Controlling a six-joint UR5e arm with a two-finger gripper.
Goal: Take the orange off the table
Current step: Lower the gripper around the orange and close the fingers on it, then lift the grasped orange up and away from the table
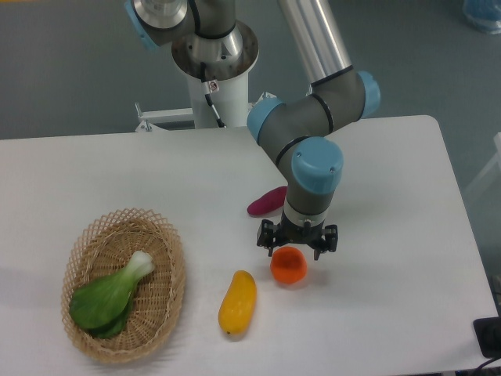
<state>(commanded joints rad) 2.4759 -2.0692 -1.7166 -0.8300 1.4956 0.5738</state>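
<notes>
orange (289, 266) mid-table (391, 258), bare surface to its right, yellow mango-like fruit (237, 302) near on left, gripper (297, 244) fingers spread wide, straddling orange's top, holding nothing

Grey-blue floor (70, 70) fills the upper band of the frame around the robot, flat and matte, evenly lit with no hard shadows. A white metal frame (168, 117) with bolted feet sits low at upper centre, just beyond the far edge of the tabletop. In the top right corner, a pale blue object (481, 14) is cut off by the frame edge. At bottom right, a small dark object (489, 337) pokes in, too cropped to identify.
</notes>
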